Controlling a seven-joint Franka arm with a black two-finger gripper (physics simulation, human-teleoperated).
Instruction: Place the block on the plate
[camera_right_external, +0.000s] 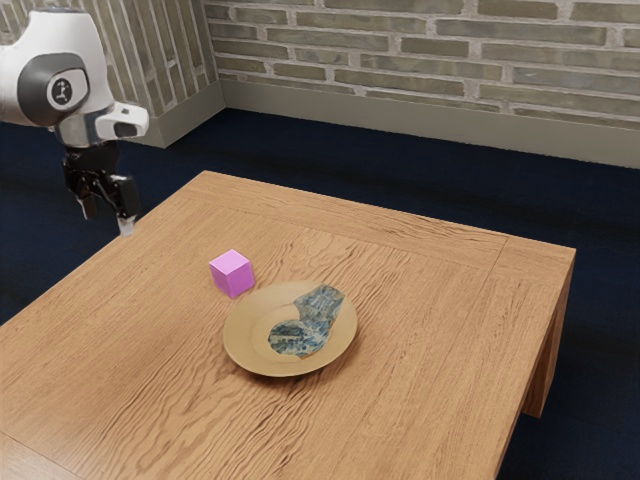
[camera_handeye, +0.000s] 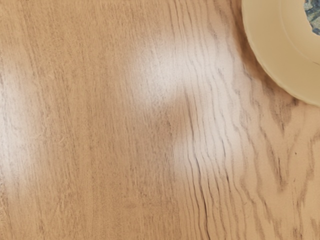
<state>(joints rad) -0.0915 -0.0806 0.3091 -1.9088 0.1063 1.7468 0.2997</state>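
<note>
Hand (camera_right_external: 107, 221) aloft, fingers (camera_right_external: 126, 226) parted, well apart from the pinkish-purple, cube-shaped block (camera_right_external: 233, 275).

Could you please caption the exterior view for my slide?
Open gripper aloft, pink block beside a plate on the table.

Grey-brown brick walls (camera_right_external: 430, 50) meet in a corner at the exterior view's upper left, above a plain beige baseboard (camera_right_external: 400, 120). Dark blue flooring (camera_right_external: 400, 178) surrounds a wood-grained table (camera_right_external: 430, 330) with a squared leg (camera_right_external: 545, 365); pale glare lies on its top.
</note>
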